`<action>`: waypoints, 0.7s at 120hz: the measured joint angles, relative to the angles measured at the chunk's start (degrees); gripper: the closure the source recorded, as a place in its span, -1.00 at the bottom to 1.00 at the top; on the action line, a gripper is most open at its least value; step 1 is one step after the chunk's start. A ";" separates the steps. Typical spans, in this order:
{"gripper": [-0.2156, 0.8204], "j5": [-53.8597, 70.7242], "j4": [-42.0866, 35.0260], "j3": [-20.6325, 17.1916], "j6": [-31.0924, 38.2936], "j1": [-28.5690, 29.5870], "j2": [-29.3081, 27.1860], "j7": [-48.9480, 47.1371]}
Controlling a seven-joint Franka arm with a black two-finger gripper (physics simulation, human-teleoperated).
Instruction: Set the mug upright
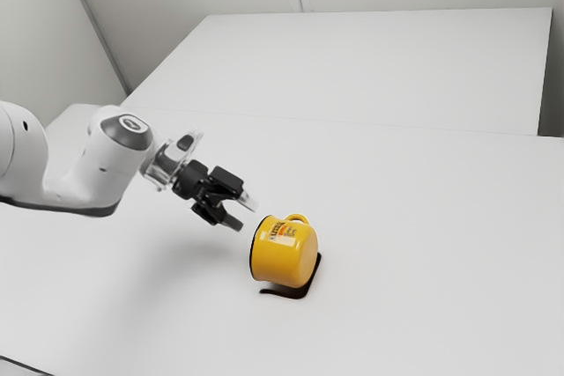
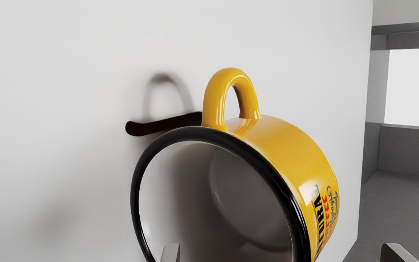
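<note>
Yellow and glossy on mug (image 1: 284, 260), lettered, black at rim (image 2: 195, 133), pale inside; lies on side upon worktop (image 1: 405, 217), with opening toward fingers (image 1: 233, 221), spread wide apart.

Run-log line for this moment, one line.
mug: on its side on table, black rim toward gripper | gripper: open, near rim, no grasp | upright: not yet

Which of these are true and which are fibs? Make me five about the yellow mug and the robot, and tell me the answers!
1. The mug lies on its side on the table. True.
2. The mug's handle is blue. False: the handle is yellow.
3. The mug's rim is black. True.
4. The gripper is shut on the mug. False: it is open and holding nothing.
5. There are words on the mug. True.
</note>
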 joint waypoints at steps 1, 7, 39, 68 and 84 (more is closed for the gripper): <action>-0.58 -0.29 -0.19 0.00 0.08 -0.08 0.01 0.17; -0.58 -1.86 -0.96 0.06 0.57 -0.78 0.09 1.16; -0.58 -7.95 -2.43 0.17 2.70 -6.23 0.77 5.46; -0.31 -9.69 -4.00 0.22 3.76 -6.66 0.61 8.19; 0.30 -9.89 -3.98 0.26 4.01 -5.67 0.32 9.26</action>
